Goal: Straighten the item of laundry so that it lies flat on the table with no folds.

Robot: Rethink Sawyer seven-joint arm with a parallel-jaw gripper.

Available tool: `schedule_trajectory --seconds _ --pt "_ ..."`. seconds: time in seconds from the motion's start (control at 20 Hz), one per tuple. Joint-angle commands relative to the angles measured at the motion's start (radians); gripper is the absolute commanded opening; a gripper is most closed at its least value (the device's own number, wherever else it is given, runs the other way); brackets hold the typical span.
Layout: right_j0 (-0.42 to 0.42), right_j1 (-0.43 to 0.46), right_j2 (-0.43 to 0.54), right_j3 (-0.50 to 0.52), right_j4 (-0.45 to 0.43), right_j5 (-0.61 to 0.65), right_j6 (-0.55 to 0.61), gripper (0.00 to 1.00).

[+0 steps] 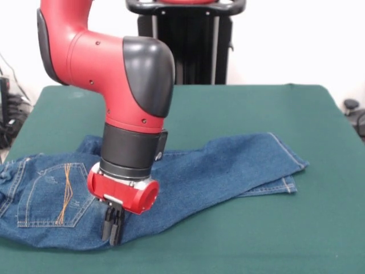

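The blue denim jeans (228, 171) lie across the near half of the dark green table (256, 108). The waistband is at the left edge. A back pocket with orange stitching (54, 194) faces up. The two legs run to the right, one lying over the other, and the lower hem (285, 185) peeks out beneath the upper one. My gripper (113, 227) points down at a slant at the seat of the jeans, near their front edge. Its black fingers stand close together with the tips down in the denim. The arm hides the cloth behind it.
The black pedestal (182, 40) stands at the table's far side. Cables and gear (8, 108) lie off the left edge, and a dark object (353, 108) sits off the right edge. Bare green top shows to the right and behind the jeans.
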Motion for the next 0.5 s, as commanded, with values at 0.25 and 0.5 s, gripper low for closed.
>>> schedule_trajectory --seconds 0.25,0.5 --pt "0.068 0.037 0.037 0.106 0.078 -0.005 0.230 0.00" --pt "0.135 -0.121 -0.047 0.255 0.103 0.110 0.258 0.00"
